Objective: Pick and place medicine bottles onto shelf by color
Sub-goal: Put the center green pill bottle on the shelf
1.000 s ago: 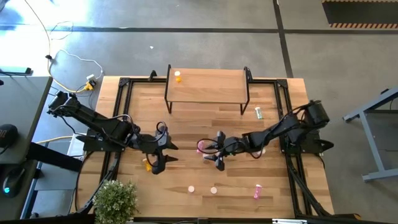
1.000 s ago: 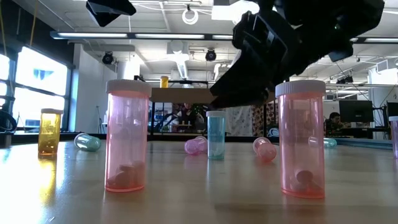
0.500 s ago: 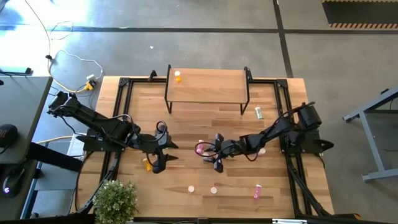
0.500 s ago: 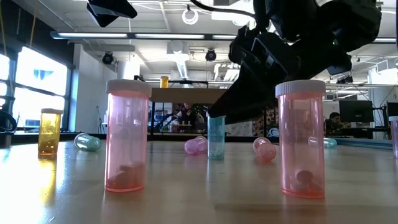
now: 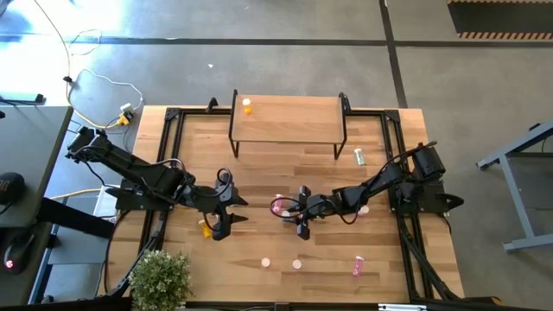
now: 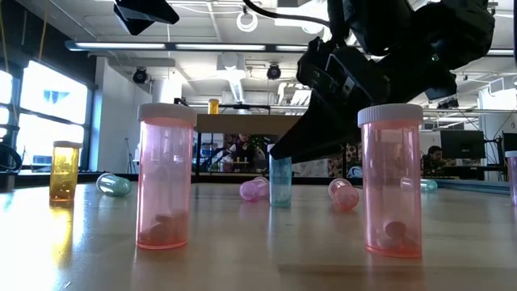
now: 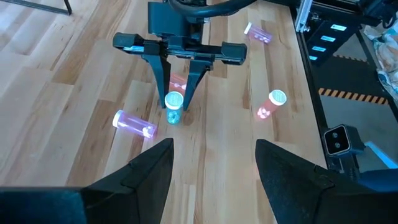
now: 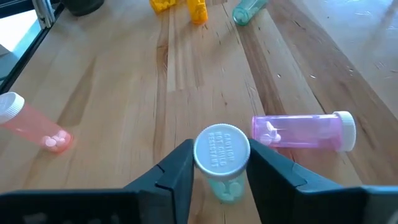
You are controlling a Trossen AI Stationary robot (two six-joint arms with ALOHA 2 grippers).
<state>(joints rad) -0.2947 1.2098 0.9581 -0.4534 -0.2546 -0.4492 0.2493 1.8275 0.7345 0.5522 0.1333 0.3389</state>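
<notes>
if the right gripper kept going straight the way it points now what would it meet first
The upright pale green bottle: it stands between the right gripper's open fingers. Further along that line lies the left gripper, though the depth between them is unclear.

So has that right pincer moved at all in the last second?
Yes. The right pincer dropped slightly, toward the table, and now straddles the upright teal bottle.

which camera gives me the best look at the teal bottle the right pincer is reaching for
The right wrist view: the upright teal bottle sits between the right pincer fingers, cap lettering visible. The left wrist view shows it smaller; the low view hides its top behind the arm; the high view barely shows it.
</notes>
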